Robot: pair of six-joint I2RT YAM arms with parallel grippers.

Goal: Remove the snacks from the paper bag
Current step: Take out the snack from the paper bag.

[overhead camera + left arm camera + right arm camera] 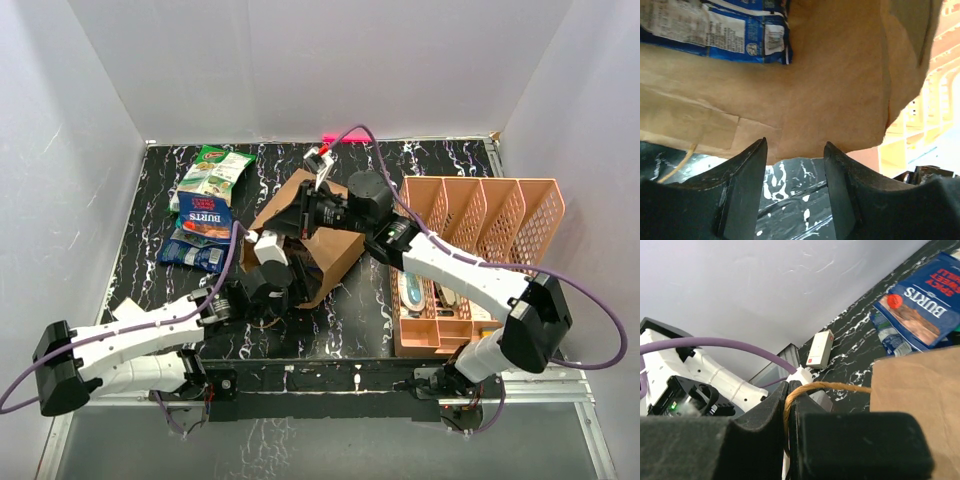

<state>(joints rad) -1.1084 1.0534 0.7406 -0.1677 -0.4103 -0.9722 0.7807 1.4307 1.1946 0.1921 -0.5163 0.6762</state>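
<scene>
— How do your tools stand?

— My right tool [788,396] is pinched together on the twisted handle [830,386] of the paper bag [335,255] and holds that side up off the bench [370,300]. My left tool [795,155] is spread apart with nothing between its fingers. The bag's brown wall is just ahead of it.

— And the snacks?

— Three lie on the bench out to the left of my left tool. The green-white packet [215,172] is farthest, the BURTS packet [205,215] is nearer, and a dark blue packet [195,252] is nearest. From the left wrist I also see a blue-backed packet [740,30] beyond my fingers, against the paper. I cannot tell whether it sits inside the bag or lies past it.

— So how do you do this step well?

— I judge the step to be reaching in for another packet.
- **Right tool:** I hold it firm and level on the handle so the mouth gapes and the bag doesn't swing.
- **Left tool:** I bring it forward around the paper's edge, not into it, and open wide.
- **The grip:** I close only on a crimped seam, since the foil looks slippery and crushable.

The risk is nipping the bag wall along with the packet. The pull would then load the handle and could tear it.
</scene>
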